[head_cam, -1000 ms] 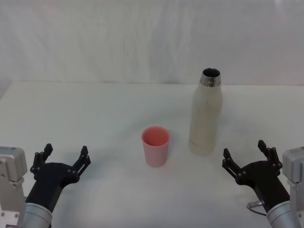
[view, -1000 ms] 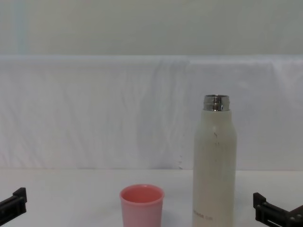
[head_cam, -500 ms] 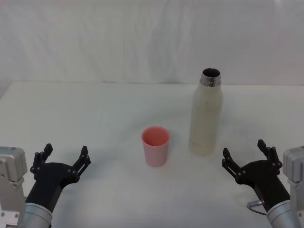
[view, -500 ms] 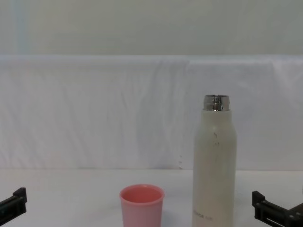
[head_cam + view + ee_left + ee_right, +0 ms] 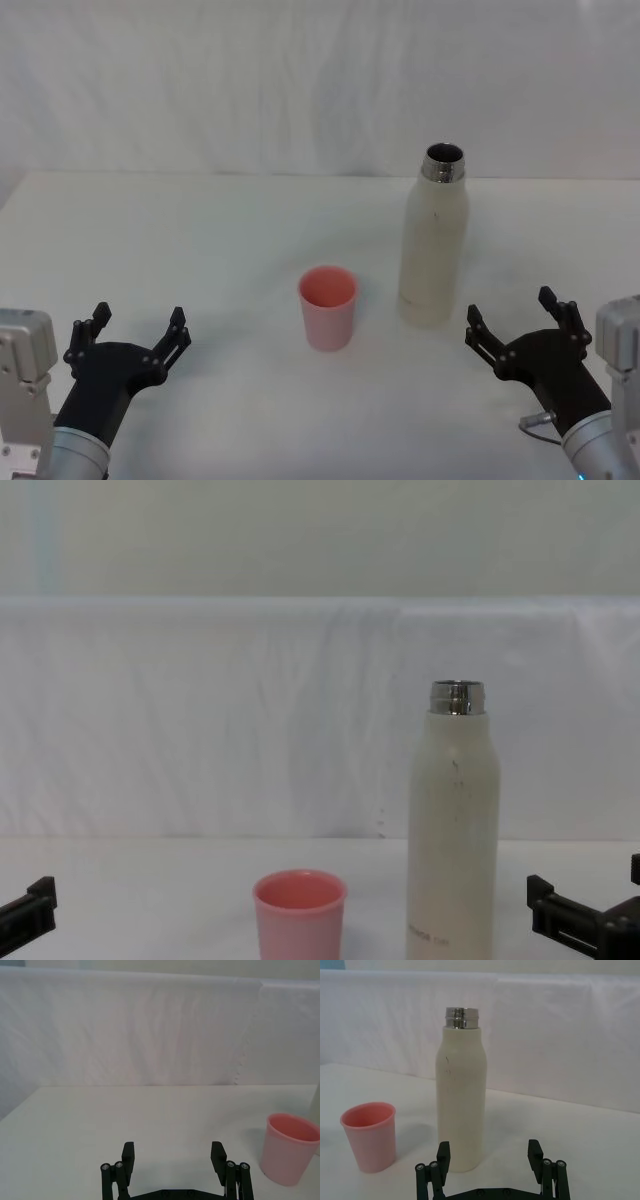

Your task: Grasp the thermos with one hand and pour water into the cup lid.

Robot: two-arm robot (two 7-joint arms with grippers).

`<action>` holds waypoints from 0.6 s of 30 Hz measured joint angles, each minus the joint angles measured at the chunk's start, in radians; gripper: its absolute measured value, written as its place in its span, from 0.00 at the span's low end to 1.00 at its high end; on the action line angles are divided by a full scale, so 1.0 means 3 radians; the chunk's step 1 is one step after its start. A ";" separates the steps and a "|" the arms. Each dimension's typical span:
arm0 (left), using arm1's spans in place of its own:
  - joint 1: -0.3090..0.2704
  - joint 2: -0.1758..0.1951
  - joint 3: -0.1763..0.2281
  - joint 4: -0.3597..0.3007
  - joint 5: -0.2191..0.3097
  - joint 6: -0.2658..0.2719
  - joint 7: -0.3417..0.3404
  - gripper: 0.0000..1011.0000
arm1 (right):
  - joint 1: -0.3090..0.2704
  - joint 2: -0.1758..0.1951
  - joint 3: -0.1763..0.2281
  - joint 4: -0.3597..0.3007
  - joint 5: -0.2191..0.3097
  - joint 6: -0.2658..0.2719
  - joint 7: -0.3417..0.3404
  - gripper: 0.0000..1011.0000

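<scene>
The cream-white thermos (image 5: 434, 240) stands upright and uncapped on the white table, its steel neck open at the top; it also rises tall in the chest view (image 5: 452, 830) and the right wrist view (image 5: 460, 1095). The salmon-pink cup lid (image 5: 327, 307) stands upright to its left, a short gap away (image 5: 299, 912) (image 5: 369, 1135) (image 5: 291, 1154). My right gripper (image 5: 512, 321) is open near the table's front right, just in front of and right of the thermos, touching nothing (image 5: 489, 1156). My left gripper (image 5: 138, 331) rests open at the front left (image 5: 174, 1155).
A white cloth covers the table (image 5: 200, 240) and hangs as a backdrop (image 5: 250, 90) behind it. Bare tabletop stretches between the left gripper and the cup lid and behind both objects.
My right gripper has crept slightly left and forward toward the thermos. The thermos, the cup lid and the left gripper have not moved.
</scene>
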 joint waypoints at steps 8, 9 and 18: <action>0.0000 0.0000 0.0000 0.0000 0.0000 0.0000 0.0000 0.99 | 0.0130 -0.0015 0.0046 0.0057 0.0036 0.0167 0.0194 0.99; 0.0000 0.0000 0.0000 0.0000 0.0000 0.0000 0.0000 0.99 | 0.0161 -0.0020 0.0048 0.0071 0.0037 0.0202 0.0228 0.99; 0.0000 0.0000 0.0000 0.0000 0.0000 0.0000 0.0000 0.99 | 0.0333 -0.0034 0.0043 0.0168 0.0027 0.0318 0.0340 0.99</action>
